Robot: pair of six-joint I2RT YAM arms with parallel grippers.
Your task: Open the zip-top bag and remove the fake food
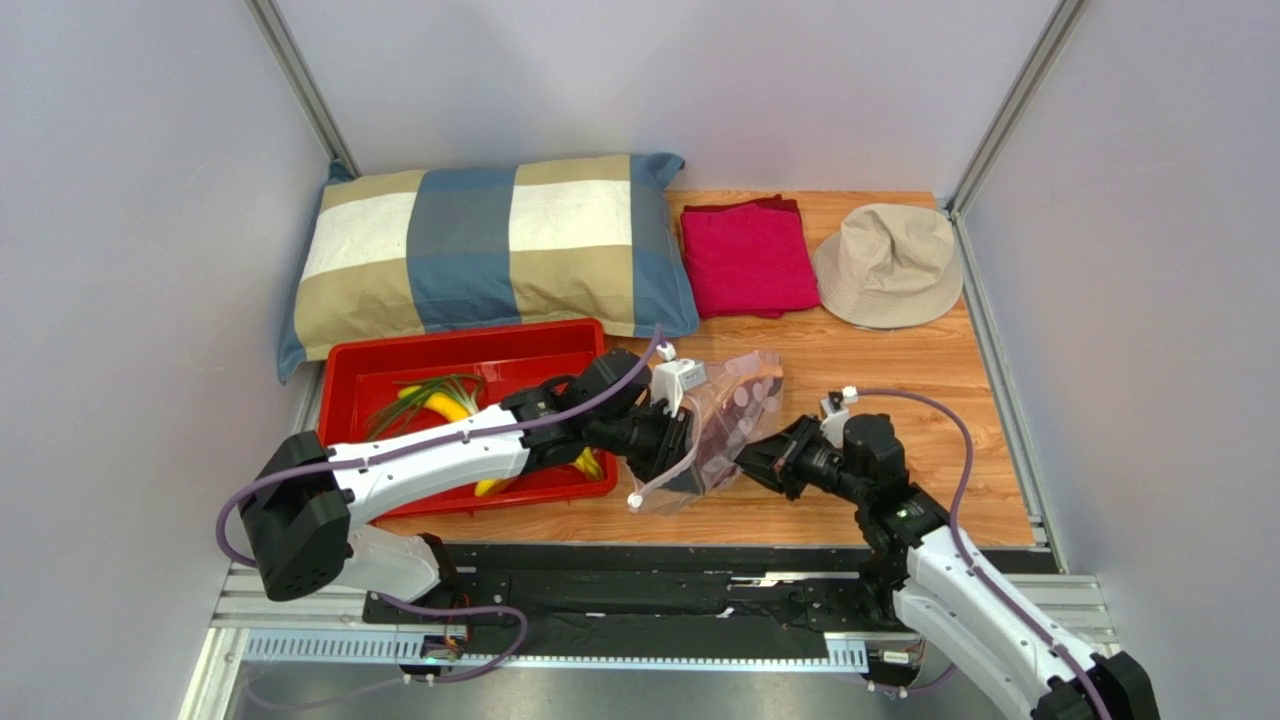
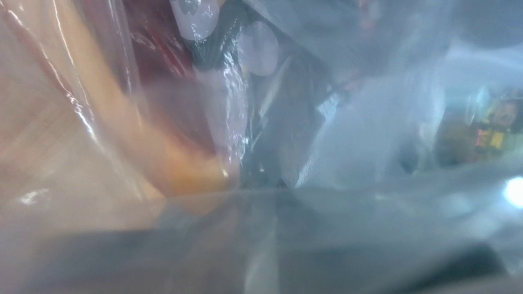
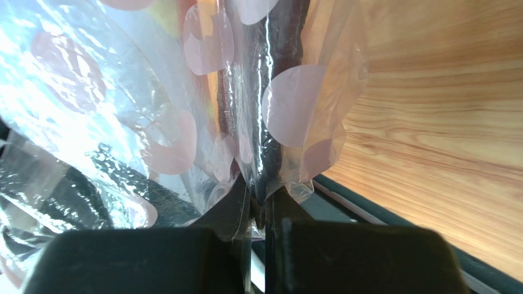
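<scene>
Since the zip-top bag [image 1: 733, 408] just right of the red tray [image 1: 451, 353] looks light, limp and slippery, we grip its edge: right claw [image 3: 261, 205] clamped on it, left claw [image 1: 679, 432] state indeterminate.

No text, label, brand, number or sign can be read in any of the views. The zip-top bag [image 1: 727, 416] carries only plain pale dots [image 3: 293, 105], with no lettering on them or on the plastic. In the left wrist view, a yellow-green patch [image 2: 491, 133] seen through the plastic is too blurred to read.
</scene>
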